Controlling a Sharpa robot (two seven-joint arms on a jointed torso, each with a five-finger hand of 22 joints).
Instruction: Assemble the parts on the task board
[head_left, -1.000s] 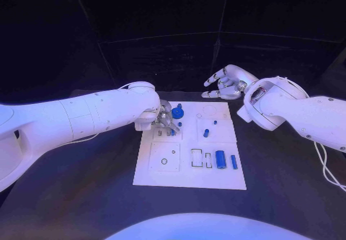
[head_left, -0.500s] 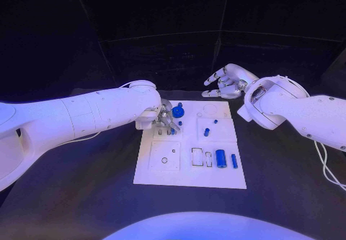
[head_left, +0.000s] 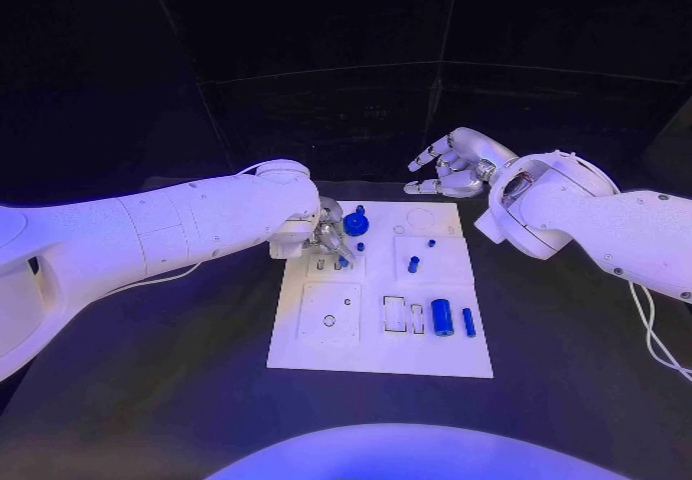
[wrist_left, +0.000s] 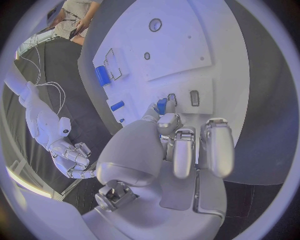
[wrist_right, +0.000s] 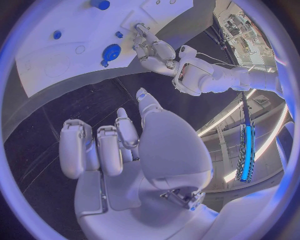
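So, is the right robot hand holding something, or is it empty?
Empty. The right robot hand hangs beyond the task board's far edge, and the right wrist view shows its fingers apart with nothing between them.

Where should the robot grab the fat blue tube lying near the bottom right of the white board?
Probably around its middle, coming straight down from above. The fat blue tube lies flat on the task board, so its long rounded sides face outward for fingers to pinch. A thinner blue rod lies close on one side, so the fingers need care there.
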